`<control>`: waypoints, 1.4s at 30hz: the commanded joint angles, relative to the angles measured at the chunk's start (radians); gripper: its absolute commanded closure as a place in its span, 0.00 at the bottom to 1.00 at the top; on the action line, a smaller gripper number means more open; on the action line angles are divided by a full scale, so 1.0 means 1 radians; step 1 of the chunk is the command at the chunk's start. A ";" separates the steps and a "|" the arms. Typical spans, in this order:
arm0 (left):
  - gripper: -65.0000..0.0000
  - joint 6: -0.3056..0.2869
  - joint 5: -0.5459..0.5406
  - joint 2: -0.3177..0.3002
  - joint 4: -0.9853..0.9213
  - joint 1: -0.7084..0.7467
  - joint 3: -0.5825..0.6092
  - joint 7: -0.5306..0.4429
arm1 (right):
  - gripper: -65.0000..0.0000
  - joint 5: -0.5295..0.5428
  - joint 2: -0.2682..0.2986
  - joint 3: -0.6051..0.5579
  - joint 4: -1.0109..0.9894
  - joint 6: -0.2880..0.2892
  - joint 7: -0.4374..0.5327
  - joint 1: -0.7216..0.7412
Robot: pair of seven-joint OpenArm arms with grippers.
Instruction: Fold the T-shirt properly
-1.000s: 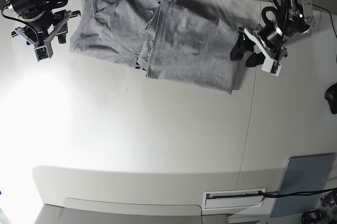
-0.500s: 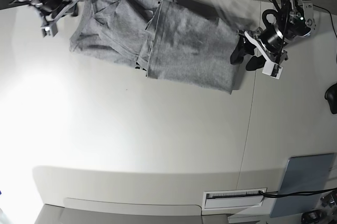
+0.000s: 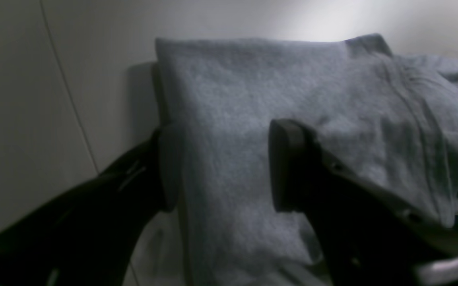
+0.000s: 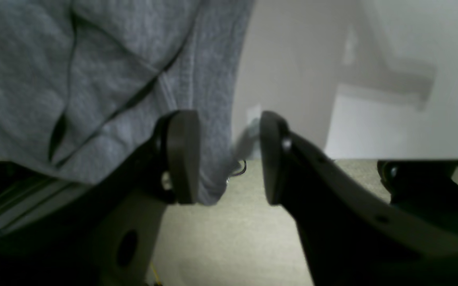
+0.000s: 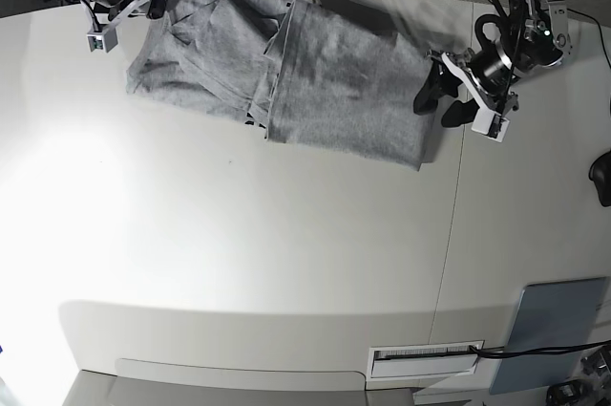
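— From where you stand, what's closest?

— Low in the base view, bare table (image 5: 239,263), with a grey-blue pad (image 5: 558,325) at the lower right. Further up, the T-shirt (image 5: 286,72) lies across the upper middle of the frame, partly folded, with a flap doubled over near its centre.

— And the arms?

— The left gripper (image 5: 441,98) is at the shirt's right-hand edge. In its wrist view the jaws stand wide and released, one finger (image 3: 286,167) over the cloth and the other off the edge at the table side. Nothing is pinched yet.

— The other one?

— The right gripper (image 5: 129,7) is furthest back, upper left, at the shirt's far corner by the table's edge. In its wrist view the cloth hem (image 4: 213,119) lies below the gap, touching neither pad (image 4: 183,155). The jaws are apart, not clenched on it.

— So what makes this step go well?

— I'd say both need a full bite on every layer before lifting. The left should slide its lower finger right under the edge. Then raise both together, level, so the fold lands square.
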 commanded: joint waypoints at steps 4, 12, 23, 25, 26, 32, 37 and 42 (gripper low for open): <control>0.51 -0.004 -0.017 -0.011 0.016 -0.005 -0.006 -0.016 | 0.61 -0.063 0.009 0.006 0.012 -0.064 0.059 -0.006; 0.51 -0.004 -0.018 -0.011 0.016 -0.005 -0.006 -0.016 | 0.61 0.005 0.008 -0.043 0.011 -0.042 0.056 -0.001; 0.51 -0.004 -0.010 -0.011 0.016 -0.005 -0.006 -0.008 | 0.61 0.006 0.008 -0.190 -0.132 -0.046 0.071 0.064; 0.51 -0.004 -0.009 -0.011 0.016 -0.005 -0.006 -0.008 | 0.61 0.006 0.008 -0.199 -0.132 -0.044 0.076 0.069; 0.51 -0.004 -0.009 -0.011 0.016 -0.005 -0.006 -0.007 | 0.62 0.006 0.008 -0.199 -0.132 -0.044 0.078 0.072; 0.51 -0.004 0.000 -0.011 0.016 -0.005 -0.006 -0.008 | 0.70 0.006 0.009 -0.196 -0.132 -0.041 0.061 0.072; 0.51 -0.004 0.024 -0.011 0.016 -0.005 -0.006 -0.008 | 0.70 0.007 0.011 -0.171 -0.132 -0.040 0.038 0.072; 0.51 -0.004 0.024 -0.011 0.016 -0.005 -0.006 -0.008 | 0.95 0.005 0.011 -0.168 -0.132 -0.031 0.087 0.072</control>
